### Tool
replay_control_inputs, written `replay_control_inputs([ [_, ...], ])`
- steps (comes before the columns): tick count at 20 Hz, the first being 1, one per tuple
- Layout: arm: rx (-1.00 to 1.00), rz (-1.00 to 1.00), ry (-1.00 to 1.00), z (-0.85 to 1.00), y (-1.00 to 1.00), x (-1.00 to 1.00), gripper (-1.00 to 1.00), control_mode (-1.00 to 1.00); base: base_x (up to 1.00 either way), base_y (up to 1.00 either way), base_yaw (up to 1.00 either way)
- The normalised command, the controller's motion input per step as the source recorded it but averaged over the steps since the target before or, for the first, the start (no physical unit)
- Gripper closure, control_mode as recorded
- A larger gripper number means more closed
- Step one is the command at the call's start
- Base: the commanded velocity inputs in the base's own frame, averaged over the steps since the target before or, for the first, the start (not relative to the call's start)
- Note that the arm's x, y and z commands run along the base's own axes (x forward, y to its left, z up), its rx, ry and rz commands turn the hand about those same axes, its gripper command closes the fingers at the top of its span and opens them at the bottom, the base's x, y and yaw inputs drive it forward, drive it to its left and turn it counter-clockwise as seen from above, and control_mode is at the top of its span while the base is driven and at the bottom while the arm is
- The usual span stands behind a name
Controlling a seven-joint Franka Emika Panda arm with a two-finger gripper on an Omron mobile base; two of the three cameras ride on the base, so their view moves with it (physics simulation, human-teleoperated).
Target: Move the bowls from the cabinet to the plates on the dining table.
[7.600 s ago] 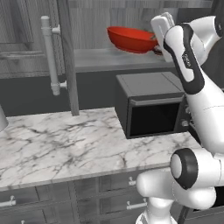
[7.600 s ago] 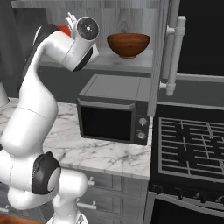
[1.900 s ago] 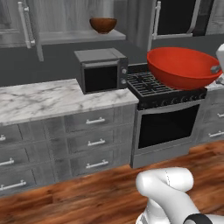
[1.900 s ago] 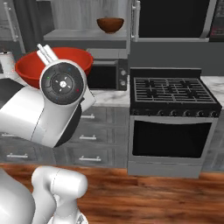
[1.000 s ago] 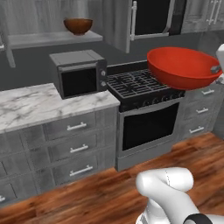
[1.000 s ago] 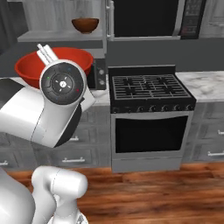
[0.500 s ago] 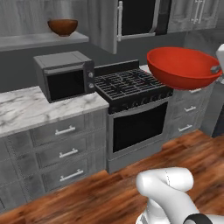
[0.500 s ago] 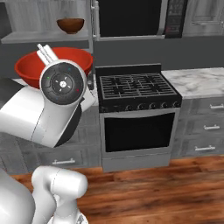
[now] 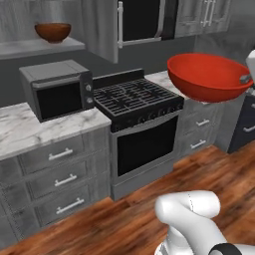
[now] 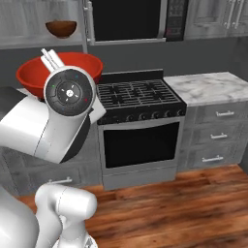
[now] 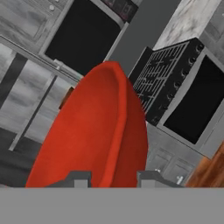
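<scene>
A: Bowl check: where is the red bowl?

B: In the air, clear of every surface. In the left base view it hangs at the right, beside the stove and higher than its grates. In the right base view it sits at the left, behind the arm's round joint.

A: And the gripper?

B: The hand view shows its two dark fingertips rising on either side of the bowl's rim, one on the inside, one on the outside. The jaws are narrowed onto the rim, so it has the bowl pinched by its edge.

A: The brown bowl?

B: On the grey shelf of the cabinet, far left, above the black microwave. In the right base view it shows at the top left, above the red one.

A: What else is around?

B: Marble counter under the microwave, with grey drawers below it, and a wood floor in front. Right of the stove, another marble counter carries on.
</scene>
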Motion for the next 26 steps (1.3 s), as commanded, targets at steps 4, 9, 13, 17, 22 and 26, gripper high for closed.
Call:
replay_control_inputs([
  [4,0.00,0.00,0.00,0.00,0.00,0.00,1.00,1.00,0.00,0.03,-0.25],
  [9,0.00,0.00,0.00,0.00,0.00,0.00,1.00,1.00,0.00,0.03,-0.25],
  [13,0.00,0.00,0.00,0.00,0.00,0.00,1.00,1.00,0.00,0.03,-0.25],
  [17,0.00,0.00,0.00,0.00,0.00,0.00,1.00,1.00,0.00,0.03,-0.25],
  [22,0.00,0.00,0.00,0.00,0.00,0.00,1.00,1.00,0.00,0.03,-0.25],
  [26,0.00,0.00,0.00,0.00,0.00,0.00,1.00,1.00,0.00,0.03,-0.25],
])
